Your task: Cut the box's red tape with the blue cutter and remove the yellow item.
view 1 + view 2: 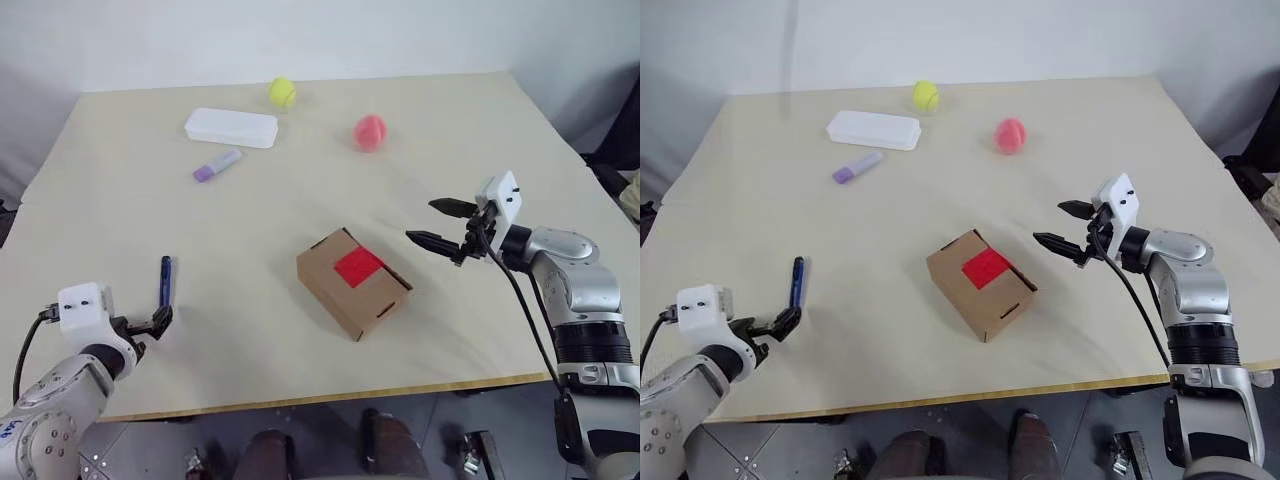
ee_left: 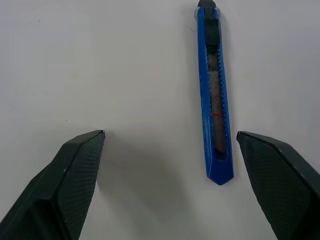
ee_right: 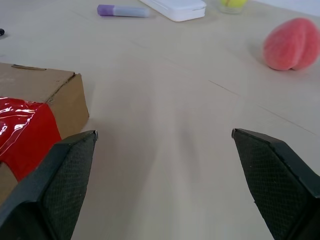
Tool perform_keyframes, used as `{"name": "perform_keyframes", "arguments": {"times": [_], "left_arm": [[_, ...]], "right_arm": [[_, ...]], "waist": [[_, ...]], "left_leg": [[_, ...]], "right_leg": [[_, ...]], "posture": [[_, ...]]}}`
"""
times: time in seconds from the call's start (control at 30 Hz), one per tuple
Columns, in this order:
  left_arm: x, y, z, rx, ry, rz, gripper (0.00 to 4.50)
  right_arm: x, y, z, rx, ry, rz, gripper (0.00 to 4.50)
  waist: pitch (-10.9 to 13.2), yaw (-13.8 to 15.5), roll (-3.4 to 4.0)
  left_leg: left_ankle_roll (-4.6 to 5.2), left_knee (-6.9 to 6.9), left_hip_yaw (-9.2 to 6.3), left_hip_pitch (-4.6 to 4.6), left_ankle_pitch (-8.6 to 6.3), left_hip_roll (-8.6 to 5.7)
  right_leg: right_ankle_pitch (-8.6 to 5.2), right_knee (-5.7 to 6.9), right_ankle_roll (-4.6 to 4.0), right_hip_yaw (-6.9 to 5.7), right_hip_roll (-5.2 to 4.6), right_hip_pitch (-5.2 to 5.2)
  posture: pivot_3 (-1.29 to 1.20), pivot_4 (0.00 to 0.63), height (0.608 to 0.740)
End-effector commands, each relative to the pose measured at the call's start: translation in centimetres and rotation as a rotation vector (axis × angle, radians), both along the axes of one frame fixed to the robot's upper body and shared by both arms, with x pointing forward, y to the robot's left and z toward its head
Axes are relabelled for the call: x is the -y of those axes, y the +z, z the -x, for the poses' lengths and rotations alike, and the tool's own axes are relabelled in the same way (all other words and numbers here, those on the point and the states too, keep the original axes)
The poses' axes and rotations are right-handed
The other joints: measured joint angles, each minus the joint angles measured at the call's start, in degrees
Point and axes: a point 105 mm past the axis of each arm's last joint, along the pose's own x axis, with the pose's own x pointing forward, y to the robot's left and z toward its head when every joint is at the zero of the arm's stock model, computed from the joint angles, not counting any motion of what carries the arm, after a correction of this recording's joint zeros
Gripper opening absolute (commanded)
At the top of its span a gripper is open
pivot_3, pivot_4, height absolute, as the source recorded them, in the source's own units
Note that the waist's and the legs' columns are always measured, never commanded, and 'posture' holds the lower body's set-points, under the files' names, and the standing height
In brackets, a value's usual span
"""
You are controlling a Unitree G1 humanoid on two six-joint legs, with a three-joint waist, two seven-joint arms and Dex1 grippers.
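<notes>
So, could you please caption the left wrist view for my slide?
Open left pincer poised over the blue cutter lying on the table.

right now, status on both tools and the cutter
Left tool open, just short of the blue cutter, not holding it. Right tool open, empty, beside the box. Red tape uncut. Nothing in the way.

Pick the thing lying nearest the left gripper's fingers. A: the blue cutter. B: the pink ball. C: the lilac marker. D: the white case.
A: the blue cutter lies flat on the table just ahead of the open left gripper, untouched between its fingertips in the wrist view.
</notes>
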Motion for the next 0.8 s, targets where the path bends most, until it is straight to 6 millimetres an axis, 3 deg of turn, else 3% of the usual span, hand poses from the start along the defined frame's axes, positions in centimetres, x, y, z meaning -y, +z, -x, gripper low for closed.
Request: {"name": "perform_keyframes", "arguments": {"times": [0.03,0.3,0.53,0.8], "left_arm": [[0.5,-0.8,0.0,-0.042,-0.015,0.010,4.49],[2.3,-0.9,-1.4,-0.034,-0.074,0.019,4.49],[2.7,-2.3,-1.6,-0.077,-0.066,0.038,4.49],[1.9,-3.5,-0.9,-0.146,0.014,0.052,2.21]], "right_arm": [[0.1,1.8,0.0,0.053,0.003,-0.006,4.50],[-0.2,1.6,-0.1,0.041,0.015,0.000,4.50],[-0.5,1.2,0.0,0.029,0.022,0.008,4.50],[-0.5,1.2,-0.3,0.028,0.020,0.010,4.50]], "waist": [[0.0,0.2,0.00],[0.0,0.5,0.04],[-0.1,0.6,0.19],[-0.2,1.0,0.40]], "left_leg": [[0.00,0.01,0.00,0.00,0.00,0.00],[-0.01,0.07,0.01,-0.01,0.01,0.00],[-0.01,0.11,0.00,0.00,0.01,-0.01],[0.00,0.12,0.04,0.06,0.02,-0.02]], "right_leg": [[0.00,0.00,0.00,0.00,0.00,0.00],[0.01,0.02,-0.01,0.01,0.00,0.03],[0.01,0.04,-0.02,0.01,-0.01,0.04],[0.02,0.03,-0.03,0.04,-0.01,0.11]], "posture": [[0.00,0.150,0.740],[0.00,0.150,0.740],[0.00,0.150,0.740],[0.00,0.150,0.740]]}}
